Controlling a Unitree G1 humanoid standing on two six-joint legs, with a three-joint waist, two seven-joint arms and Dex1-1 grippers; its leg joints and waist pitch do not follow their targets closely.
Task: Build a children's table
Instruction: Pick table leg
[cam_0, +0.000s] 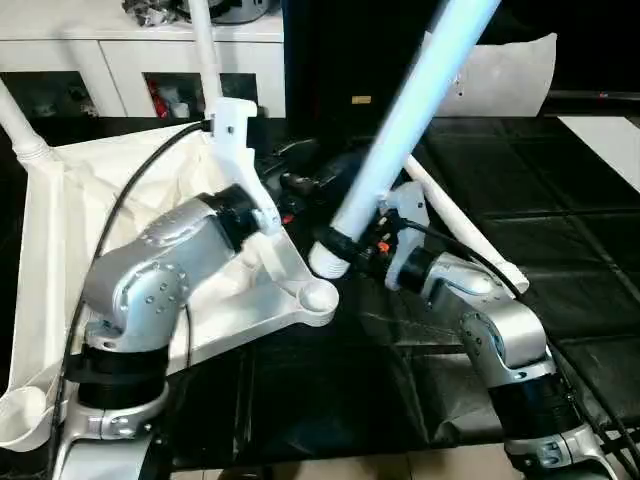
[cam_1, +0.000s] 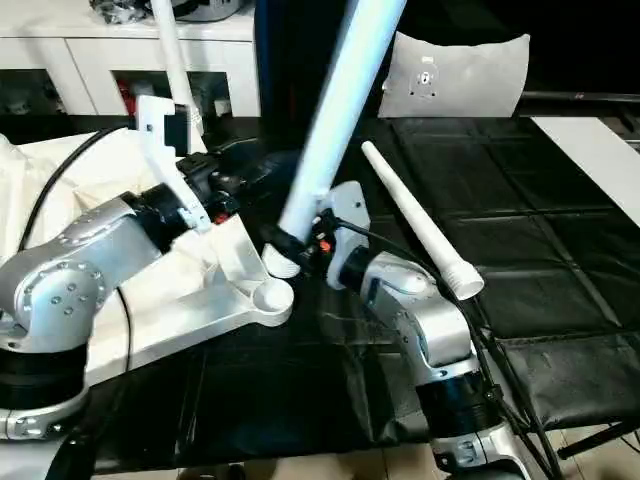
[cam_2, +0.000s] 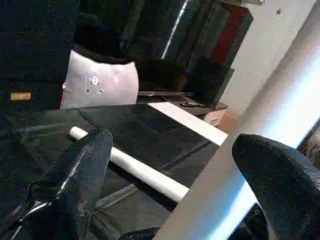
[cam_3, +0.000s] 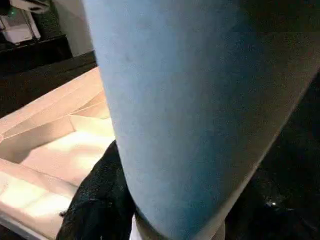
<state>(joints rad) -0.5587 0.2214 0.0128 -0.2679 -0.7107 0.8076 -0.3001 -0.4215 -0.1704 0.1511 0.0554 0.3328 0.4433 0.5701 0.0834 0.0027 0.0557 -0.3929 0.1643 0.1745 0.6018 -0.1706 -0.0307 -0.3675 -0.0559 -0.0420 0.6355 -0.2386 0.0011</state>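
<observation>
My right gripper (cam_0: 335, 245) clamps a leg (cam_0: 405, 125) above the corner socket (cam_0: 318, 295); left gripper (cam_2: 175, 175) gapes wide, holding nothing.

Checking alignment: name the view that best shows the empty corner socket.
Right eye view: the socket lies unblocked, the held leg just above it. Left eye view shows it too, similarly. Wrist views give no clear sight of it.

Bright overhead light, bluish glare on raised leg (cam_0: 410, 110), blurred wrist close-ups
</observation>
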